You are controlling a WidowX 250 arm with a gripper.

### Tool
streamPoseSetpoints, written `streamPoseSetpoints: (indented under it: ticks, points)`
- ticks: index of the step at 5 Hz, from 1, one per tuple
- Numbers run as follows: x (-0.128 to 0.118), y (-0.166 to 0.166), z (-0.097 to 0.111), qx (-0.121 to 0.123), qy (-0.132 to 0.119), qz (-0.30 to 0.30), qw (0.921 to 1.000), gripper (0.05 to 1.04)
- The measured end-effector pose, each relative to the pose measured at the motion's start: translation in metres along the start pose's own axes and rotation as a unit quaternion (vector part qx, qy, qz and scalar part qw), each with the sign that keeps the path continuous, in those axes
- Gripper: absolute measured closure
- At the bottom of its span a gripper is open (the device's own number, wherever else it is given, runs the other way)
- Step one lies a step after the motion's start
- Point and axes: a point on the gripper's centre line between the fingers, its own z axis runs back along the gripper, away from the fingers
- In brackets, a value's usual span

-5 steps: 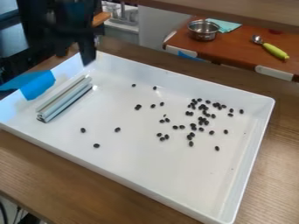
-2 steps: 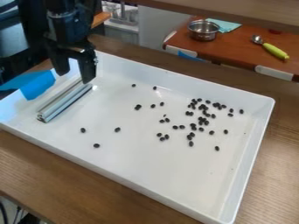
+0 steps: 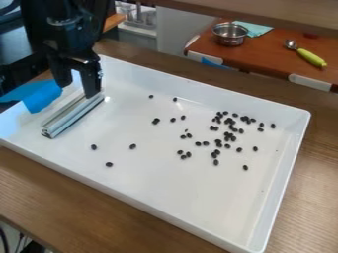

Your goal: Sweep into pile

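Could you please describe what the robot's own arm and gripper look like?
The arm is black, built of blocky, dark segments. Its gripper is black too, with two thick, straight-sided fingers ending in blunt tips, and small pale specks, perhaps screws, along one side.

A hand could pass low over the near right part of the tray (image 3: 198, 202), within its raised walls; black beans (image 3: 216, 162) obstruct the middle and far right; a metal bar (image 3: 74, 116), the gripper (image 3: 78, 90) at its far end, blocks the left.
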Motion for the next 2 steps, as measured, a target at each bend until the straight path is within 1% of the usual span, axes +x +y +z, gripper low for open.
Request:
streamPoseSetpoints:
  ticks: [1,2]
  points:
    - [-0.0027,0.0013,-0.0046,0.005,0.002,-0.007,1.0000,0.083]
    - [-0.0075,0.0100,-0.0045,0.011,0.004,-0.007,0.9999,0.083]
